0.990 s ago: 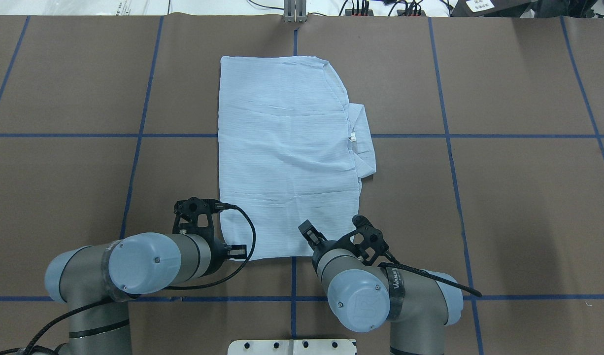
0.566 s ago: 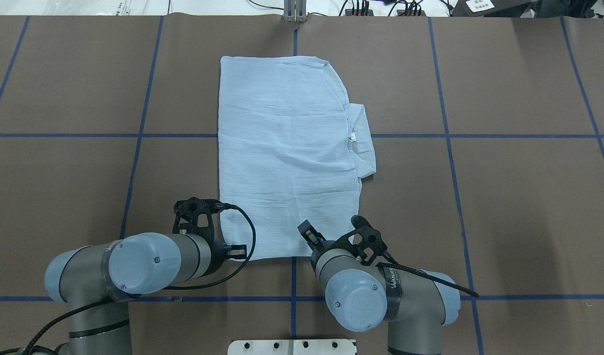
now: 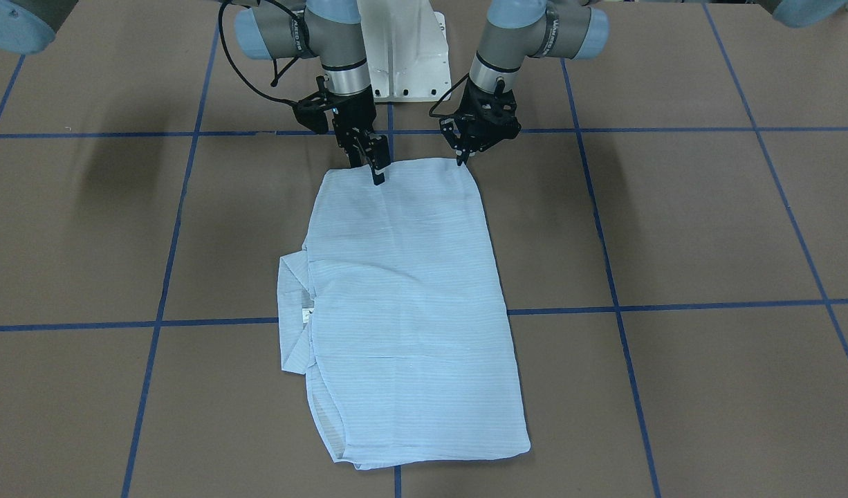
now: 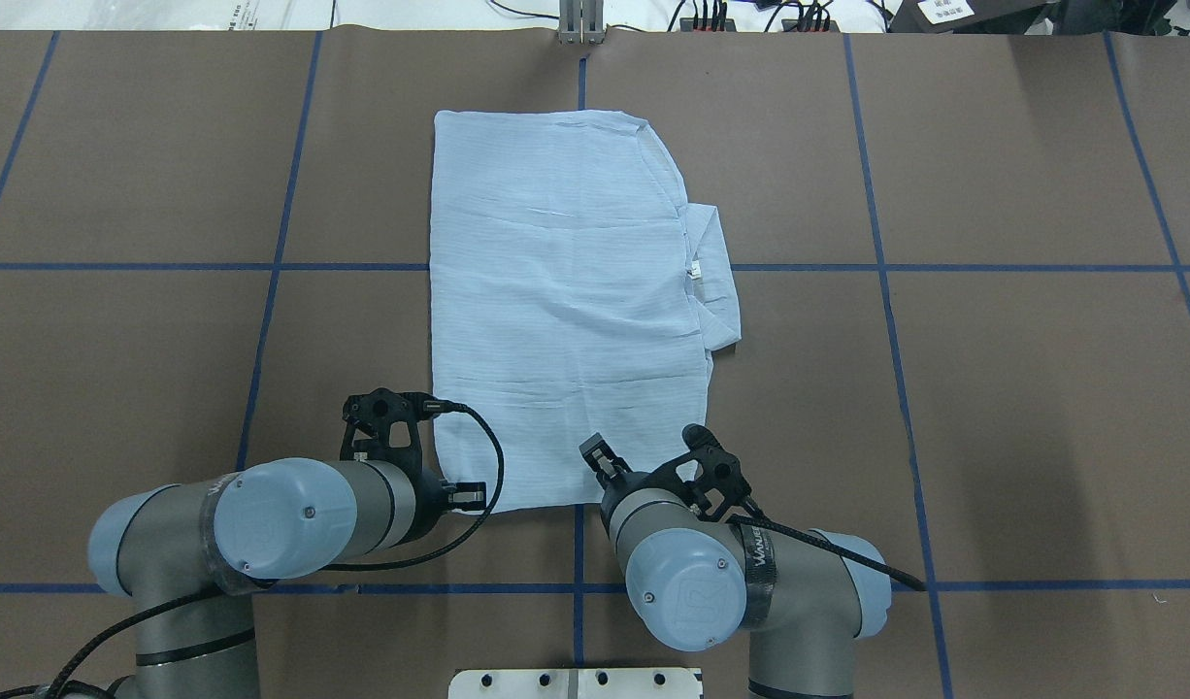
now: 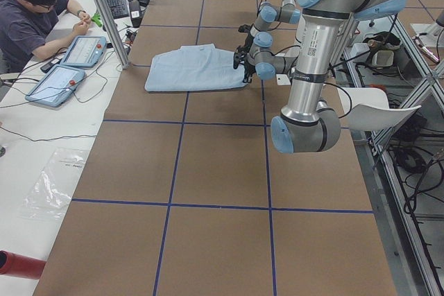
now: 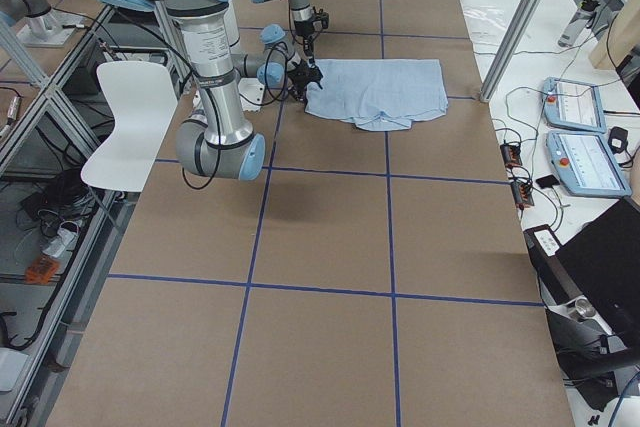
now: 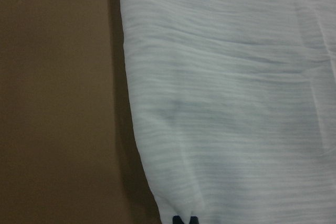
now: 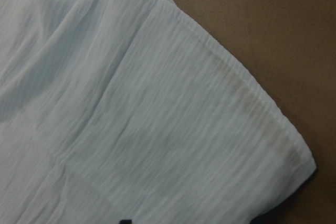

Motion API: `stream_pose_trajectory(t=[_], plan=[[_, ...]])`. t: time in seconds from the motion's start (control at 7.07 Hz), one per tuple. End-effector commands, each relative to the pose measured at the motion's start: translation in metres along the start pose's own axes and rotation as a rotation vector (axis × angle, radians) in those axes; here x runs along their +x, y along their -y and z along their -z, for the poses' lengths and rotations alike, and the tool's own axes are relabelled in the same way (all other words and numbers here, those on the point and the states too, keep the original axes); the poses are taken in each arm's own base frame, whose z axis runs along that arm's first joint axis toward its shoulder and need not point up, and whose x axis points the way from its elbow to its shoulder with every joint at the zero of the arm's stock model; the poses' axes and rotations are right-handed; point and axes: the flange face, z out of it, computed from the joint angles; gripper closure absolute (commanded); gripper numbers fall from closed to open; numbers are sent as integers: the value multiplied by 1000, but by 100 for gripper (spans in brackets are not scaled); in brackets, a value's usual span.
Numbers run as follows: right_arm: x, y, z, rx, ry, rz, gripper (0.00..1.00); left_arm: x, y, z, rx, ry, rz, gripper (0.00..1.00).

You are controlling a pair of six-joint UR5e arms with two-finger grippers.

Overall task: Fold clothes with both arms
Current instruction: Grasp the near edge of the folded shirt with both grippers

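The pale-blue striped shirt (image 4: 566,291) lies flat, folded into a long rectangle, in the middle of the table (image 3: 403,290). Its collar (image 4: 713,282) sticks out on the right side. My left gripper (image 3: 460,160) is at the shirt's near left corner. In the left wrist view its tips (image 7: 185,220) sit together on the hem, shut on the cloth. My right gripper (image 3: 370,166) stands on the near edge, inward of the near right corner, jaws apart. One finger (image 4: 595,453) shows over the cloth. The right wrist view shows that corner (image 8: 294,156).
The brown table carries a grid of blue tape lines (image 4: 265,267). The white pedestal base (image 3: 403,62) is behind the grippers. A metal post (image 4: 580,24) stands at the far edge. An operator (image 5: 35,19) sits with tablets (image 5: 69,67) beyond it.
My right arm has shifted a little to the left along the shirt's near edge. The left arm and the shirt have not moved.
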Motion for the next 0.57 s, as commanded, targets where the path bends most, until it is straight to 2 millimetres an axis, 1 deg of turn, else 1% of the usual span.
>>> stream_pose_trajectory(t=[0.0,0.14,0.28,0.42], plan=[[0,0,-1,2,1,-29,57,0,0,0,0,0,0,100],[-1,0,0,4,9,-32,89,1,-1,1,-1,-2,-1,100],[-3,0,1,0,14,-35,100,0,0,1,0,-1,-1,100],[-4,1,2,1,17,-35,100,1,-1,1,-1,-2,-2,100]])
